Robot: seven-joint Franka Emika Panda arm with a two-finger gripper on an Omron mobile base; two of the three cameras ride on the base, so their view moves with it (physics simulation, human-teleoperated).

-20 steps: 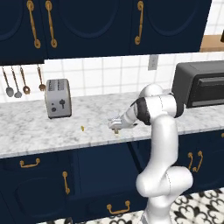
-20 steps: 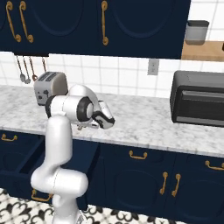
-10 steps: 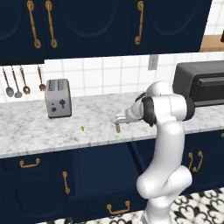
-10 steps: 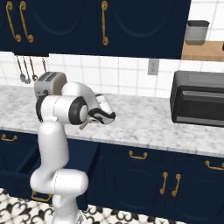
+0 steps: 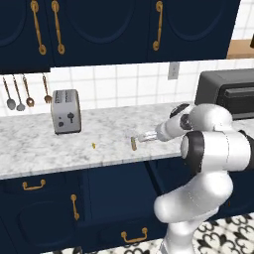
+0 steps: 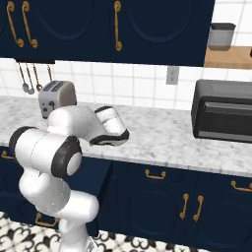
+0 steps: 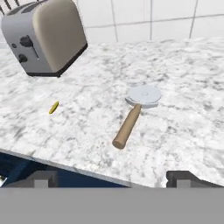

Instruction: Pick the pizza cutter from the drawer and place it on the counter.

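While the claw (image 7: 113,178) is hanging just over the front edge of the table (image 7: 183,131) with its two tips standing wide apart and gripping nothing, the pizza cutter (image 7: 133,113) is lying flat on the marble a little beyond it, handle toward the edge, wheel toward the wall. Judging from this, the placing step is finishing; the next move is only calling for drawing the arm back clear of the cutter. Off to the left, a small yellow bit (image 7: 53,107) is lying mid-counter, and the toaster (image 7: 46,37) is sitting near the tiled wall.
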